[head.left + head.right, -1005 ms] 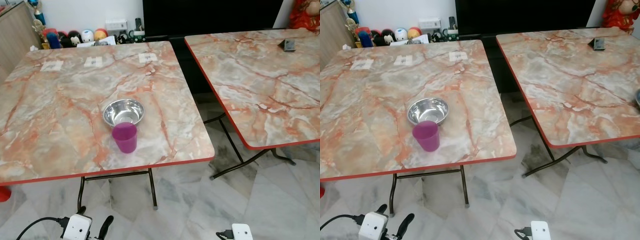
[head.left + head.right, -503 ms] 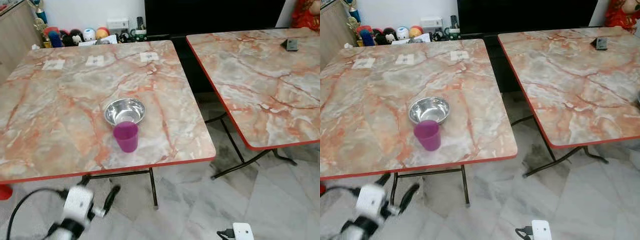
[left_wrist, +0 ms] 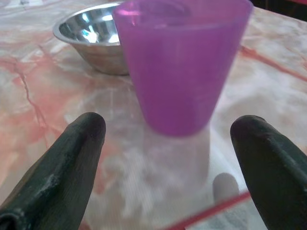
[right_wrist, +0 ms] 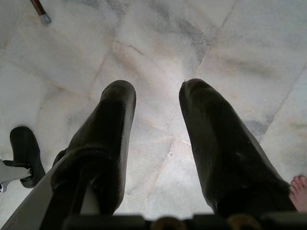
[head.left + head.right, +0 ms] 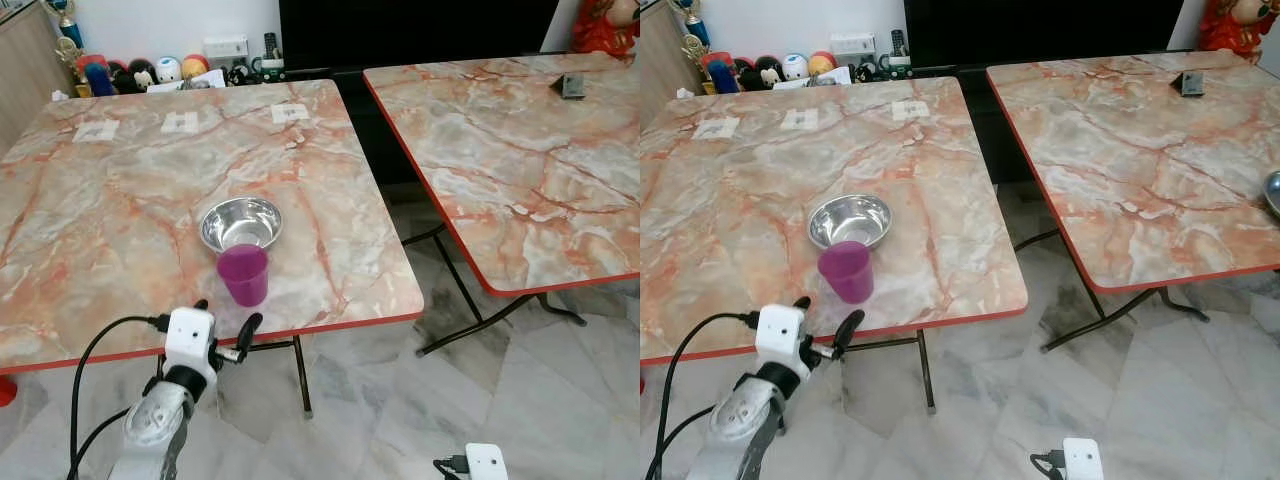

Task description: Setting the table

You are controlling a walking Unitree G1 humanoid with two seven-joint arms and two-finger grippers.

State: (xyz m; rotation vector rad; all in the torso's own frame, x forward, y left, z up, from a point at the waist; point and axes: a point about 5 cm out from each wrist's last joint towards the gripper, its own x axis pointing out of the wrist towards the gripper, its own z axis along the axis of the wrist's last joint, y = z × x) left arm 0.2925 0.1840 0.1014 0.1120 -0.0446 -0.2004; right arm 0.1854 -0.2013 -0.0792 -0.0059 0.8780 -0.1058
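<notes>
My left claw (image 5: 224, 318) is up at the near edge of the left counter (image 5: 100, 200), fingers spread wide, nothing between them yet. Purple cup (image 5: 244, 274) stands upright just ahead of it, near the counter's front edge. In the left wrist view the cup (image 3: 182, 62) sits centred in the gap between the two fingers (image 3: 62, 167), apart from both. Steel bowl (image 5: 241, 222) is right behind the cup, touching or nearly so; can't tell which. Bowl looks empty.

My right claw (image 4: 158, 139) hangs low over the marble floor (image 4: 230, 52), fingers parted with a narrow gap, holding nothing. A person's toes (image 4: 300, 184) show at the corner of that view.

Second counter (image 5: 520, 160) stands to the right, separated from the first by a gap, with a small dark object (image 5: 573, 86) near its far edge. Toys and balls (image 5: 150, 72) line the wall behind the left counter.
</notes>
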